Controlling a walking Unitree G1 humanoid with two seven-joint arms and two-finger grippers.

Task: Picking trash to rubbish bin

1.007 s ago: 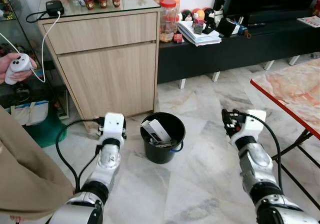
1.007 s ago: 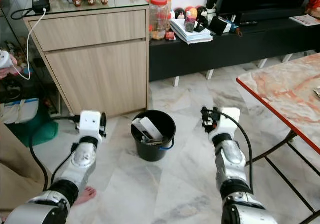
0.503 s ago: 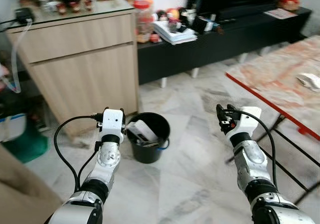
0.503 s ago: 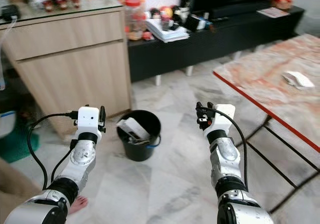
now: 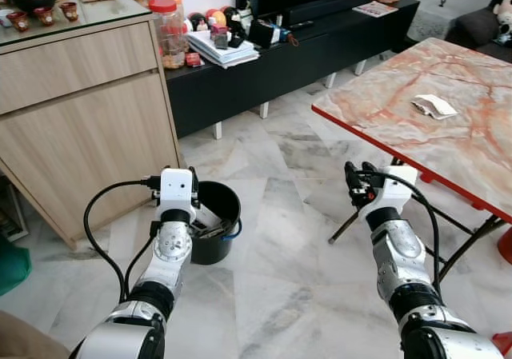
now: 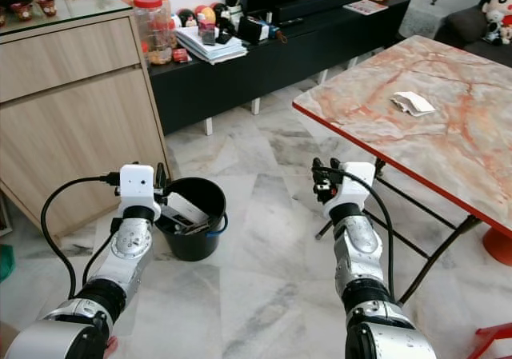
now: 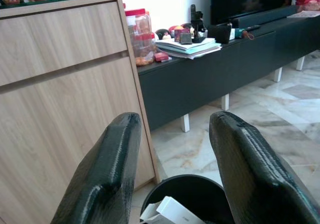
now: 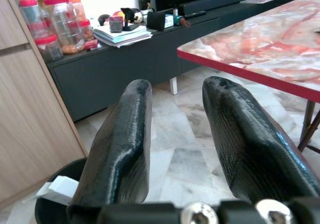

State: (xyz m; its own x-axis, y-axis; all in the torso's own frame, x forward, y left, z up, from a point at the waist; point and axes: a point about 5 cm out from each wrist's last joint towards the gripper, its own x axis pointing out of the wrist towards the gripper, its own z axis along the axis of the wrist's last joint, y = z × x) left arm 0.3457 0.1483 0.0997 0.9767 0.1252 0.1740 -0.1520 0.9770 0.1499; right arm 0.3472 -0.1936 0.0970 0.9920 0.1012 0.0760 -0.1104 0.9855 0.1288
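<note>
Both grippers: left gripper (image 7: pixel 172 174) and right gripper (image 8: pixel 175 149) released, empty
Trash: crumpled paper (image 5: pixel 434 105) mid-table, away from near edge
Risk: overreaching; bin (image 5: pixel 210 231) close by left gripper

Floor (image 5: pixel 288 239): polished pale marble tile, glossy. Table top (image 5: pixel 416 127): marble-look, red-veined, red edge, smooth sheen. Cabinet (image 5: pixel 80 127): light wood grain, matt. Rubbish bin (image 5: pixel 214 231): black plastic, slight shine. Crumpled white paper (image 5: pixel 434 105) on the table top. Left gripper (image 7: pixel 175 179) fingers (image 7: pixel 107 174): matt black, finely textured. Arms: silvery metal.
</note>
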